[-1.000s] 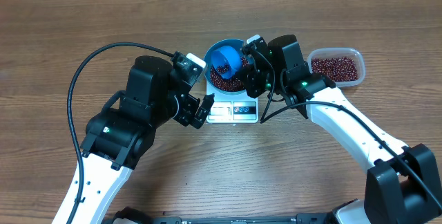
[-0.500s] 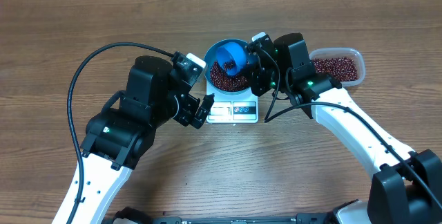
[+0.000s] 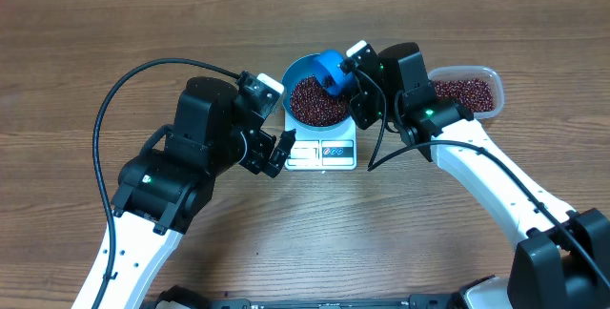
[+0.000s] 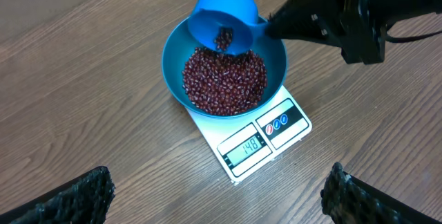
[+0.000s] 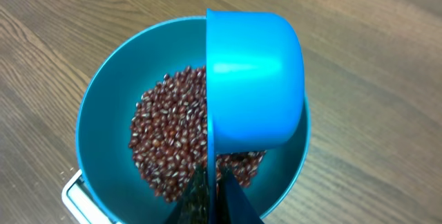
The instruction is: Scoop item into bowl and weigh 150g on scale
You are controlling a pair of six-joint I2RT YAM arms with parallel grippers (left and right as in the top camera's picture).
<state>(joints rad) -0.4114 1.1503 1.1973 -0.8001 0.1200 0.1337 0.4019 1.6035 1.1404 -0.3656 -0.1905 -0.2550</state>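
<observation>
Right gripper [image 3: 353, 88]: closed on the handle of the blue scoop [image 4: 222, 25], tilted over the bowl [image 4: 174, 58] at its far-right rim. Left gripper [image 3: 272, 150]: fully open, empty, just left of the scale [image 4: 259, 141]. The bowl stands on the scale and holds the beans [image 4: 224, 82]; a few lie in the scoop mouth. Display appears to read 148.

**A:** Left arm [image 3: 195, 142] showed bulky black housings over a white link, with one green light [image 3: 148, 177] glowing!

**B:** A thin black cable [image 3: 96, 147] ran off it. Right arm [image 3: 481, 171] matched: black casing, white link, green light too.

**A:** And the left gripper [image 3: 278, 154] had black fingers [image 4: 76, 200], knobbly-textured.
</observation>
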